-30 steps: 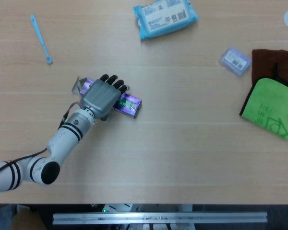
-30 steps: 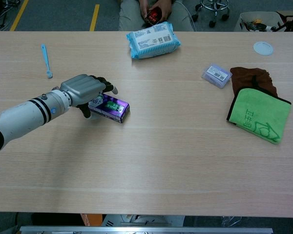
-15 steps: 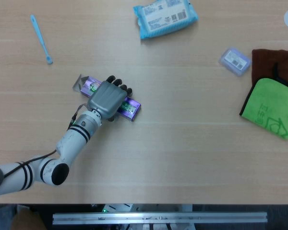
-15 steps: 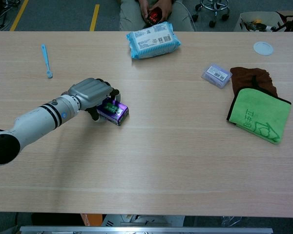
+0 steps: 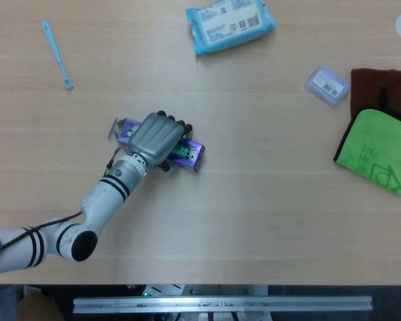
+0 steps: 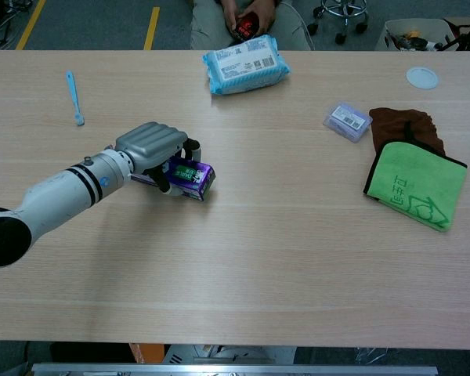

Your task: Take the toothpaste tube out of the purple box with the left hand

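Best done by settling the grip on the box [image 5: 187, 152] first. Covered from above by the left hand [image 5: 156, 138], with the open flap end poking out on the hand's left side and the closed purple-and-green end jutting out on its right. Should pin the carton without crushing it, since a squashed sleeve would jam the tube inside. Would then need a pull at the flap end, along the carton's length, not upward. Risk judged: with only one hand at work, the carton may slide along the table [image 5: 267, 200] instead of giving up its contents, so slow, steady pressure seems wise.

Tube itself not visible in either view; presumably inside the box, under the palm.

Pose: forearm reaching in from the lower left, wrist angled up and to the right, back of the hand turned upward. Fingers [image 6: 193, 147] curled down over the far edge of the box, thumb side tucked against the near edge in the chest view, so wrapped around the carton and apparently clasping it. Whether lifted or resting on the wood, hard to tell. Right hand absent from both views.
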`<action>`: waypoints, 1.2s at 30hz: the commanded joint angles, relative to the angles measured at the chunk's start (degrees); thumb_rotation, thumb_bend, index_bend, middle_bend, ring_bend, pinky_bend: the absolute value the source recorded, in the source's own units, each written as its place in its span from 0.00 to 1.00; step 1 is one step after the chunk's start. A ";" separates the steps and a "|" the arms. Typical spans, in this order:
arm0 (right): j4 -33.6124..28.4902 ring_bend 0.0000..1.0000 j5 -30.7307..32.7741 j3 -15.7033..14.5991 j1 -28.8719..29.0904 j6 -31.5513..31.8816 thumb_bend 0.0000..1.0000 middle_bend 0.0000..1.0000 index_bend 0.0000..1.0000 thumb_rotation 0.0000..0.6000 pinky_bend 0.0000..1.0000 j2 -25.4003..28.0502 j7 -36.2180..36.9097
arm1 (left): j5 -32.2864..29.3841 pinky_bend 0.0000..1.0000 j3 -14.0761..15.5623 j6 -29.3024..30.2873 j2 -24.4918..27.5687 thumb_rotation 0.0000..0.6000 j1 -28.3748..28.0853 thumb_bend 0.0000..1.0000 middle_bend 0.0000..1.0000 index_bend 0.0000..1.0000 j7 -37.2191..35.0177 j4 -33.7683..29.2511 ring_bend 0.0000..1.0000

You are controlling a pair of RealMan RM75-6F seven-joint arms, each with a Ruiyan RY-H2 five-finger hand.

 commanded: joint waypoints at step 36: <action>0.60 0.43 -0.60 -0.24 -1.12 1.38 0.26 0.43 0.39 1.00 0.46 -0.16 1.29 | -15.33 0.31 -16.92 -11.33 14.01 1.00 -1.15 0.21 0.51 0.45 -35.74 -17.89 0.37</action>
